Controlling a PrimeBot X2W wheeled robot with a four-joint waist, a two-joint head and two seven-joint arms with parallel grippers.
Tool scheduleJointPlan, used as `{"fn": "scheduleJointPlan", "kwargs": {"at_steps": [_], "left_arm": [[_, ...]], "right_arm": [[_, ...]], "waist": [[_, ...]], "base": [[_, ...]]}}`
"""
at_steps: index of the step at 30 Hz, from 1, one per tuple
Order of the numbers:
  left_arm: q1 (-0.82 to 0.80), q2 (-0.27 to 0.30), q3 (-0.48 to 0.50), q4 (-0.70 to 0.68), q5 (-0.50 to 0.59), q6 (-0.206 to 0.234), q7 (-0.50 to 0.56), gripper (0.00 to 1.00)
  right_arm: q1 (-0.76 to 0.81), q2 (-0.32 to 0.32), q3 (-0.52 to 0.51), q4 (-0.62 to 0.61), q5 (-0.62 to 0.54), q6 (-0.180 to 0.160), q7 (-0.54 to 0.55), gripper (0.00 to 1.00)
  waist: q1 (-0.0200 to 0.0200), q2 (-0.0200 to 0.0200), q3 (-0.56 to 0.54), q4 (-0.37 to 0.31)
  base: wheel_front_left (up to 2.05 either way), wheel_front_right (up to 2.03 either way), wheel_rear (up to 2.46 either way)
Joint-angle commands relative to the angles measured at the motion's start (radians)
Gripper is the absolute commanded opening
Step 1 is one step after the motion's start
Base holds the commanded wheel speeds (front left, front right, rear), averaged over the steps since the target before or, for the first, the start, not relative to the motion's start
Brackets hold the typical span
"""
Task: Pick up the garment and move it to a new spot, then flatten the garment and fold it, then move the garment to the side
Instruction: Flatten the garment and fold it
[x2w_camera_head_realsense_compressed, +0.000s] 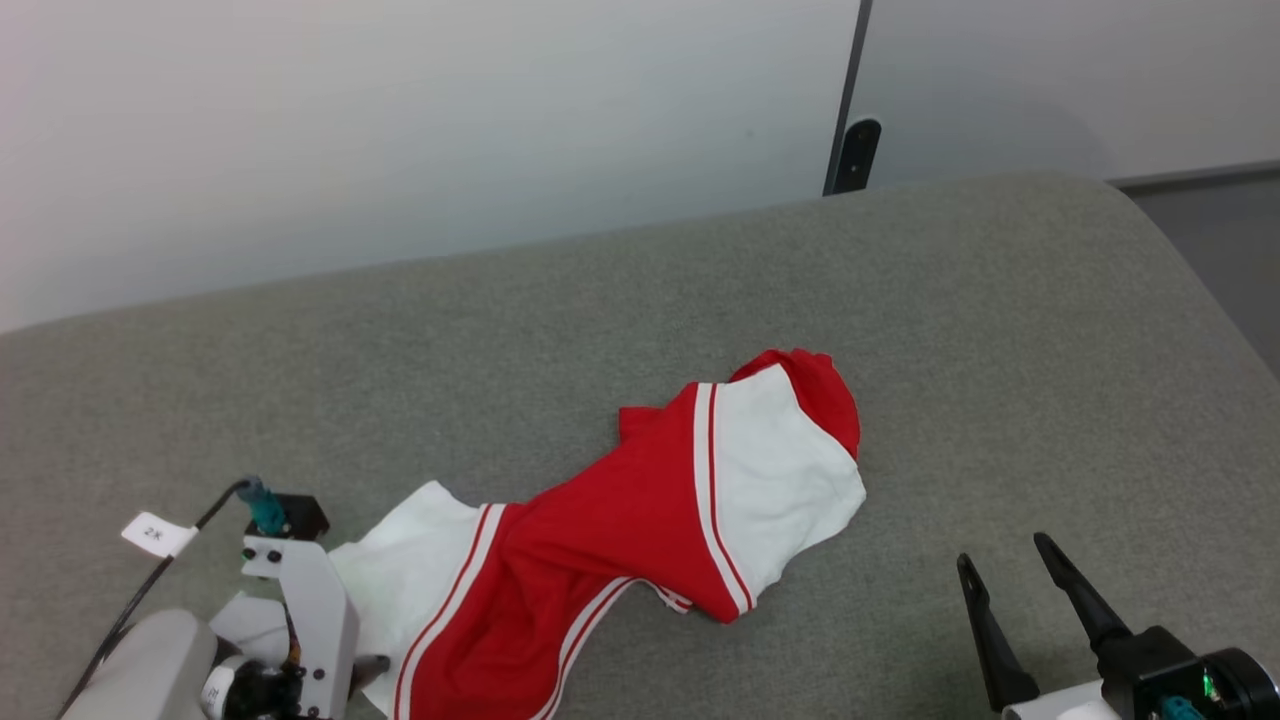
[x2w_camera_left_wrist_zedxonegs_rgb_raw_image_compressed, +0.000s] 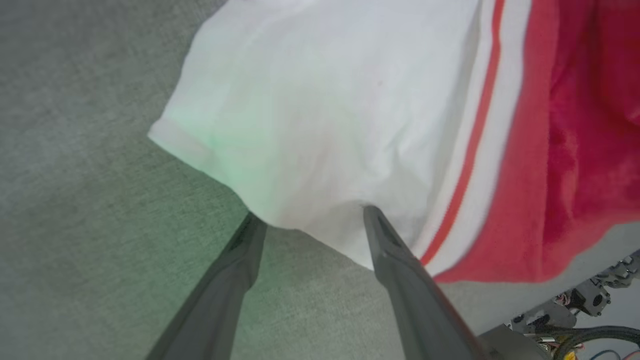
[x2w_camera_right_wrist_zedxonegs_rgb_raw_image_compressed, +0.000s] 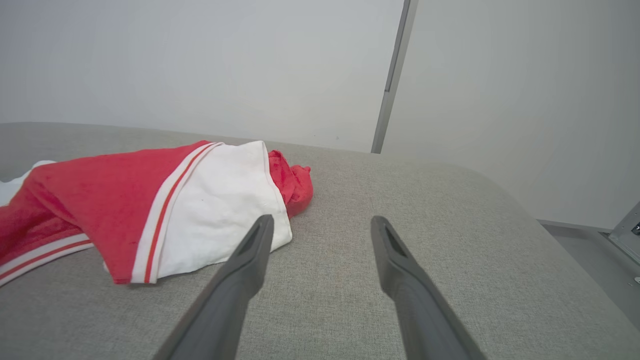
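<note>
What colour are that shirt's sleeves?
White, with thin red-and-white edge stripes, on the soft bright red shirt; best in left wrist view.

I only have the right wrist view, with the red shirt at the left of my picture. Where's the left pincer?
Observer: The left pincer is open, with its tips at the hem of the shirt's other white sleeve.
Operator: Gripping it?
Observer: No, the jaws are wide and nothing is clamped. Grey table top shows between the fingers.
Operator: Anything else near that arm?
Observer: A small white tag on a black cable, beside its wrist.
</note>
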Motion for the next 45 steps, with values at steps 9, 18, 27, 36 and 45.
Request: {"fn": "scheduleJointPlan", "kwargs": {"at_steps": [9, 18, 27, 36, 45], "left_arm": [[-0.025, -0.028, -0.047, 0.119, -0.007, -0.007, -0.017, 0.49], [-0.064, -0.06, -0.088, 0.154, -0.015, -0.011, -0.019, 0.0], [-0.089, -0.074, -0.154, 0.141, -0.052, -0.012, -0.064, 0.0], [-0.151, -0.081, -0.233, 0.132, -0.09, -0.012, -0.089, 0.0], [-0.218, -0.086, -0.31, 0.132, -0.128, -0.011, -0.114, 0.0]], "right_arm": [[-0.025, -0.003, 0.005, -0.001, 0.003, -0.001, -0.001, 1.0], [-0.034, -0.027, 0.049, 0.02, 0.031, -0.001, 0.01, 1.0], [-0.161, -0.147, 0.257, 0.037, 0.205, -0.001, 0.256, 1.0], [-0.367, -0.206, 0.379, 0.13, 0.366, -0.001, 0.526, 1.0], [-0.535, -0.187, 0.502, 0.285, 0.472, -0.001, 0.722, 1.0]], "waist": [[0.0, 0.0, 0.043, -0.015], [0.0, 0.0, 0.028, 0.015], [0.0, 0.0, 0.002, 0.053], [0.0, 0.0, 0.016, 0.095], [0.0, 0.0, 0.06, 0.139]], "base": [[0.0, 0.0, 0.0], [0.0, 0.0, 0.0], [0.0, 0.0, 0.0], [0.0, 0.0, 0.0], [0.0, 0.0, 0.0]]}}
